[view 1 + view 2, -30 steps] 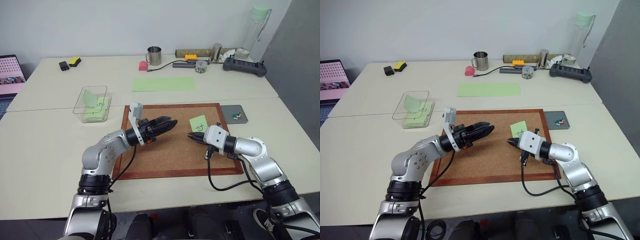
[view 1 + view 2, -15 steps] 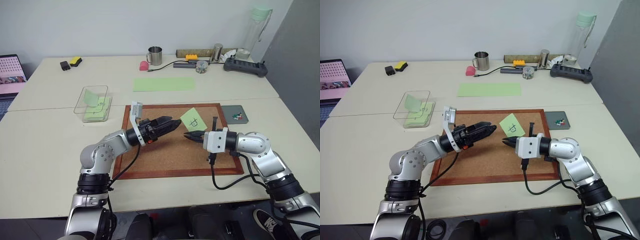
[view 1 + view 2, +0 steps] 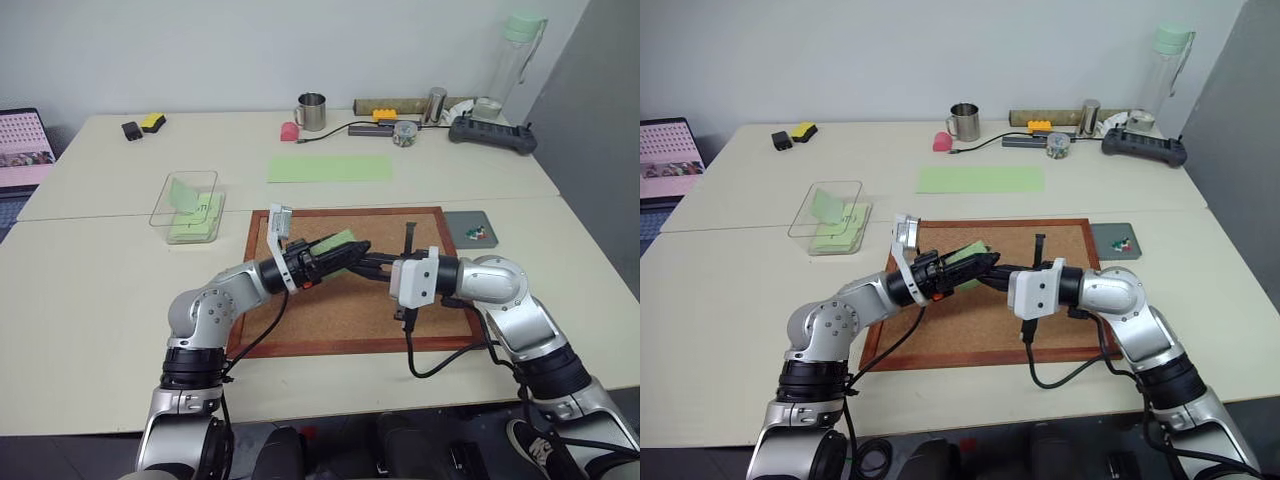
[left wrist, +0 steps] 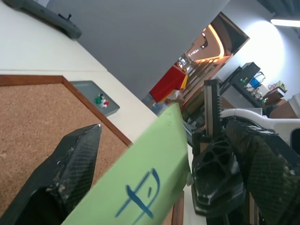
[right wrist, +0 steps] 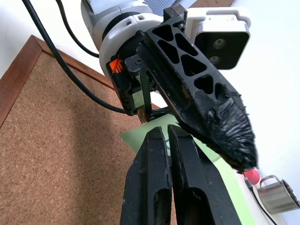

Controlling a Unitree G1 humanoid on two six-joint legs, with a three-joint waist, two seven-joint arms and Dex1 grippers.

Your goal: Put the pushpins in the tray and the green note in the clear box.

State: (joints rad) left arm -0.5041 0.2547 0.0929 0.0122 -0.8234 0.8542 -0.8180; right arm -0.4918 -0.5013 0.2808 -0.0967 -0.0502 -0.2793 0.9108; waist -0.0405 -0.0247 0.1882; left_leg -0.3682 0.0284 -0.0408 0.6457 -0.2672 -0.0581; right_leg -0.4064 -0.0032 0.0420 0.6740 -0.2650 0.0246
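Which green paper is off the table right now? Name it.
The green note with the blue handwritten mark, pinched by the right gripper between the left gripper's open fingers. The long pale strip lies flat; other notes sit in the clear box.

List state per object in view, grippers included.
green note: lifted off the corkboard, pinched by right gripper, between open left fingers
right gripper: shut on note
left gripper: open around note
clear box: open-topped, green notes inside
tray: pushpins inside
corkboard: flat on table
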